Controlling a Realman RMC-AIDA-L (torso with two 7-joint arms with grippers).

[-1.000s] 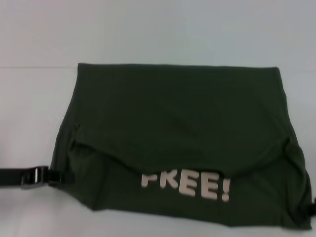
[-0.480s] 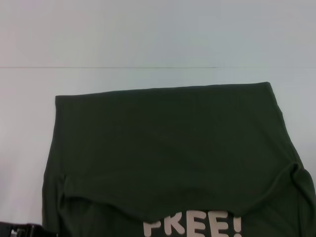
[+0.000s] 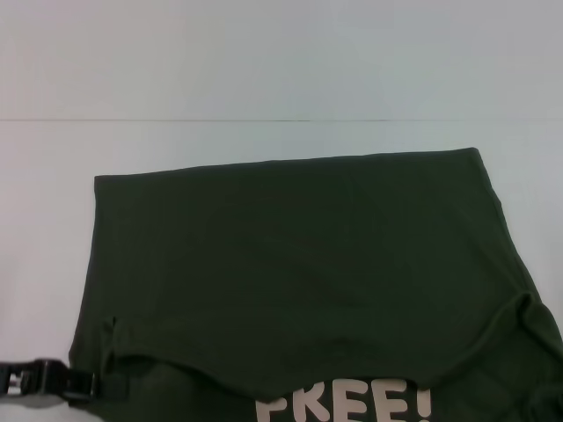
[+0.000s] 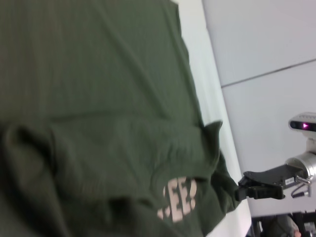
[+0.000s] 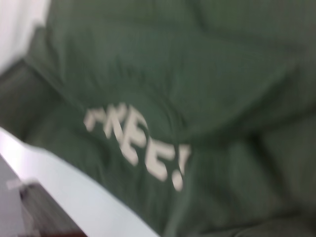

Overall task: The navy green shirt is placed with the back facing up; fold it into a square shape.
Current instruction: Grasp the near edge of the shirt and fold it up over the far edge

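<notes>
The navy green shirt [image 3: 299,264] lies spread on the white table, folded over so a plain layer covers most of it. Its pale "FREE!" letters [image 3: 343,406] show at the near edge. My left gripper [image 3: 92,385] is at the shirt's near left corner, shut on the cloth edge. My right gripper does not show in the head view. In the left wrist view the right gripper [image 4: 243,190] pinches the shirt's [image 4: 98,98] near right corner beside the letters [image 4: 178,197]. The right wrist view is filled by the shirt [image 5: 197,74] and its letters [image 5: 138,148].
The white table [image 3: 264,70] stretches beyond the shirt, with a thin seam line across it. The table's near edge [image 5: 74,187] and dark floor below show in the right wrist view.
The shirt has slid toward me, so its far edge sits lower and the letters have reached the bottom of the view. My left gripper moved nearer with the cloth edge.
</notes>
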